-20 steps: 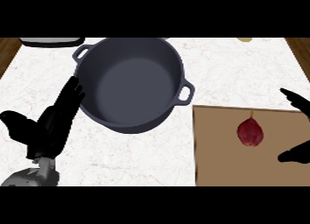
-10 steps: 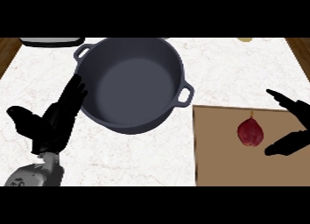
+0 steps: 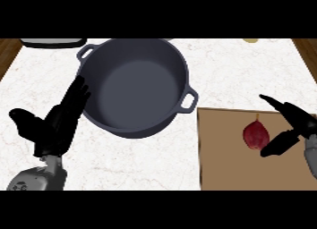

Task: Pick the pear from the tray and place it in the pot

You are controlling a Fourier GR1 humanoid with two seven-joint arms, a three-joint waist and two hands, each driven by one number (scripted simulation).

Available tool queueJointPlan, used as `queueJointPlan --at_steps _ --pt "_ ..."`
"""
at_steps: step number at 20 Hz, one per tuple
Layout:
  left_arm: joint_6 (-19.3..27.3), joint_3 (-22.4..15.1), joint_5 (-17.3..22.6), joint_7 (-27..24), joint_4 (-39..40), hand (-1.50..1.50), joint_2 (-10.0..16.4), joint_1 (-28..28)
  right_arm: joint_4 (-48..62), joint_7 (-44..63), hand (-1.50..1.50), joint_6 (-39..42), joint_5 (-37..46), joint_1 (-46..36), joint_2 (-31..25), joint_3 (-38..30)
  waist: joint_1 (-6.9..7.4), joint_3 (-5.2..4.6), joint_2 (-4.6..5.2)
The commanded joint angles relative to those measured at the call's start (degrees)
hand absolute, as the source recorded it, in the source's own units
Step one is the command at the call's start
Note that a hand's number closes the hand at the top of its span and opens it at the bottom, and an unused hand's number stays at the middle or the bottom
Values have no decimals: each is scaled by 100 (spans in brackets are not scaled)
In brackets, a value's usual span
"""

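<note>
Right hand (image 3: pixel 305 126) hangs over the tray (image 3: pixel 227 172) at its right side, released: fingers straight, thumb spread wide. The pear (image 3: pixel 255 135) lies on the tray just left of that hand, ungrasped. Left of the tray stands the pot (image 3: pixel 134 85) on the counter (image 3: pixel 254 71). The left hand (image 3: pixel 52 129) is open too, its fingers straight, just beside the pot's left wall.

The black left hand (image 3: pixel 54 127) and the black right hand (image 3: pixel 305 127) have long, thin fingers and a thick thumb. The left grey forearm (image 3: pixel 37 179) looks round and smooth. The right grey forearm (image 3: pixel 314 163) looks like a tube.
</note>
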Motion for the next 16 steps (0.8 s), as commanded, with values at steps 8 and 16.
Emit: queueJointPlan --at_steps 8,16 --pt "-191 156 -140 46 -43 0 -115 12 789 -488 -150 -34 652 -186 440 -75 -2 -3 4" --pt "-169 277 -170 35 92 0 -178 -94 862 -1626 150 -400 733 -212 351 -304 -11 -4 3"
